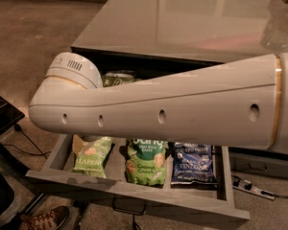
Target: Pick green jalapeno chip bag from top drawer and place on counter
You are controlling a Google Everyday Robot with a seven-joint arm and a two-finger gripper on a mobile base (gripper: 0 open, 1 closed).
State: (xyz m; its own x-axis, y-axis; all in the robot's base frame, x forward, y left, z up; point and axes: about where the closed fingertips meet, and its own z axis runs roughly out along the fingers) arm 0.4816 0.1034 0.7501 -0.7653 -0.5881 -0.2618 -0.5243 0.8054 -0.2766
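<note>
The green jalapeno chip bag lies in the left lane of the open top drawer, near the front. Its lettering faces up and its top edge is tucked just under the robot's arm from where I stand. The gripper is somewhere behind that arm, out of my sight, so I cannot tell how near it is to the bag, but it is spread and not closed on anything. The arm is a thick cream tube that stretches from the right edge across the whole drawer. It ends in a rounded elbow joint above the drawer's left rear corner. In the middle lane, just beside the jalapeno bag, sits a deeper green dang bag. A blue bag lies in the right lane. A second light-green bag peeks out above the arm at the back of the drawer. A dark pull hangs on the drawer's front. The counter spreads wide and glossy behind and above, catching light. On the floor, a brown shoe sits at the lower left and a power strip lies to the right of the drawer.
</note>
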